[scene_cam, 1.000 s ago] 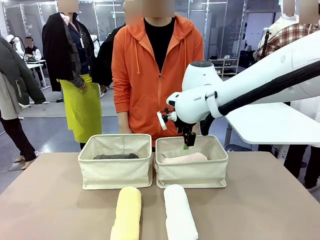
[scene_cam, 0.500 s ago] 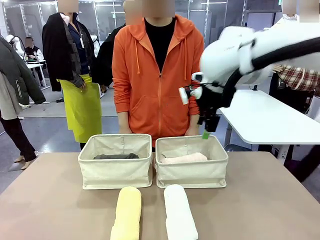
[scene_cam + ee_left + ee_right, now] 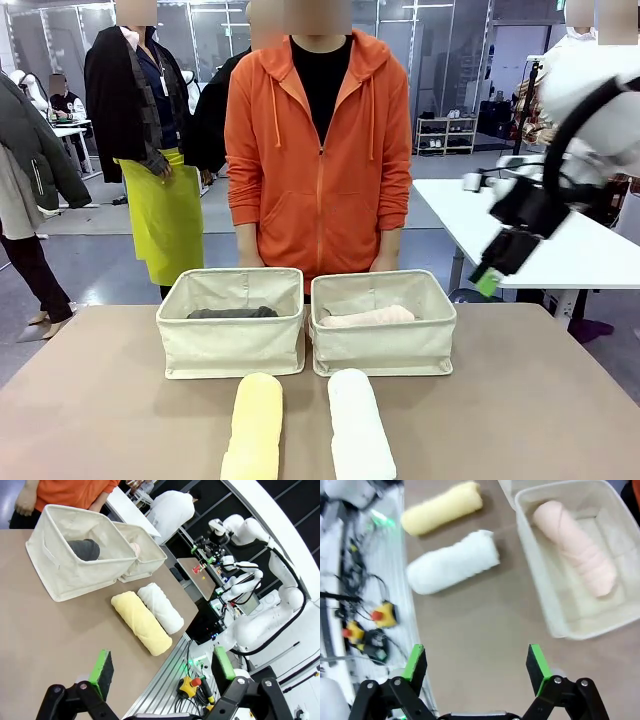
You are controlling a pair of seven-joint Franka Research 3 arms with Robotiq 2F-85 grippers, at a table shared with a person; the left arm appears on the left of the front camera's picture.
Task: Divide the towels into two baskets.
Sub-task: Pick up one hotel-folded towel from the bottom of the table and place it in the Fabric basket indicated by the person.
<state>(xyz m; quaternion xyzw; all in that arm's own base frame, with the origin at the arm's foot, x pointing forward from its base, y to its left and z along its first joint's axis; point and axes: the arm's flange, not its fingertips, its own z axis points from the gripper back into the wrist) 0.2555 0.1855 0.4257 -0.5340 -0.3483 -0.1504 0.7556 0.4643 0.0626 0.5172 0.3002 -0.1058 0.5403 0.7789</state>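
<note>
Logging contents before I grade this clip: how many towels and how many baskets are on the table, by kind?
Rolled terry towels: 4 (dark grey towel, pale pink towel, pale yellow towel, white towel)
Cream canvas baskets: 2 (left basket, right basket)
Total: 6

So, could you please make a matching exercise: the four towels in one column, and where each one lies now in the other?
1. dark grey towel
2. white towel
3. pale pink towel
4. pale yellow towel

A. on the table, before the right basket
B. inside the left basket
C. on the table, before the left basket
D. inside the right basket

Pairs: 1-B, 2-A, 3-D, 4-C
</note>
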